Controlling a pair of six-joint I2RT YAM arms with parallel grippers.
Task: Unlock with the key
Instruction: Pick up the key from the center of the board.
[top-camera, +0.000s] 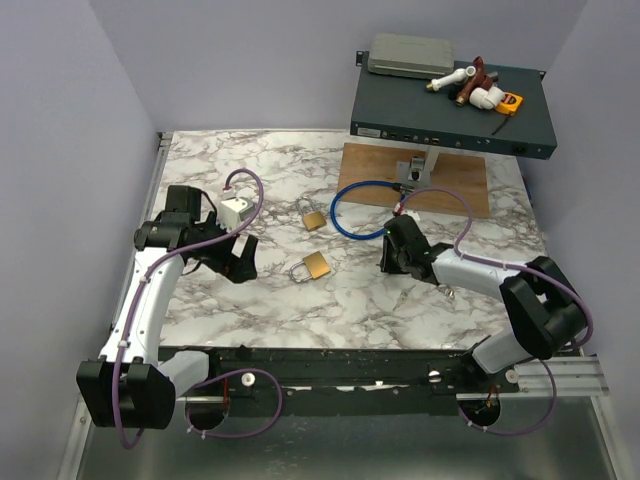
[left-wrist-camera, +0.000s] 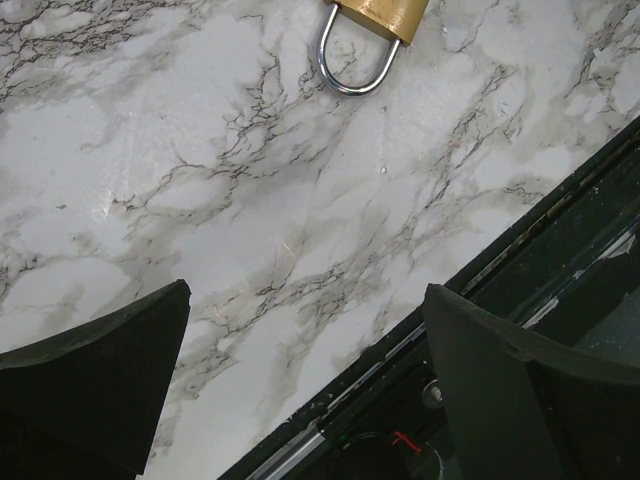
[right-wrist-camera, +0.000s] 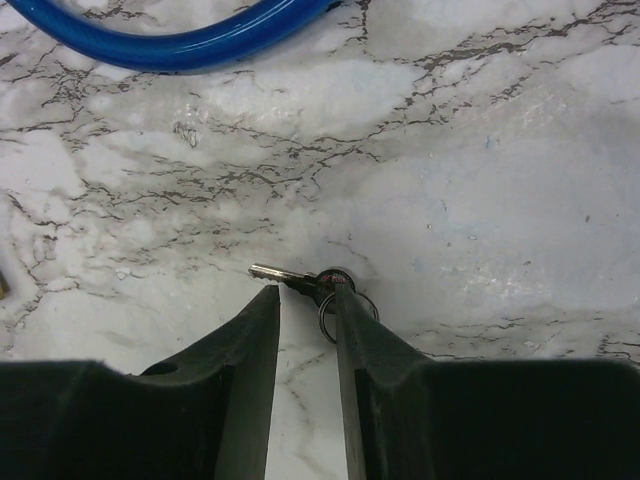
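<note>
The key (right-wrist-camera: 297, 279), small and silvery with a dark head and a wire ring, lies flat on the marble table (right-wrist-camera: 480, 180). My right gripper (right-wrist-camera: 305, 293) is low over it, jaws narrowed but still apart; the blade lies just ahead of the left fingertip and the head and ring sit under the right one. From above, the right gripper (top-camera: 388, 262) hides the key. Two brass padlocks (top-camera: 317, 266) (top-camera: 313, 218) lie mid-table. My left gripper (top-camera: 238, 262) hovers left of the nearer padlock (left-wrist-camera: 375, 20), wide open and empty (left-wrist-camera: 305, 290).
A blue cable loop (top-camera: 360, 210) lies just beyond the right gripper. Behind it are a wooden board (top-camera: 450, 185) and a dark equipment box (top-camera: 450, 115) carrying small parts. A white cube (top-camera: 237, 212) sits by the left arm. The black rail (left-wrist-camera: 500, 270) runs along the table's near edge.
</note>
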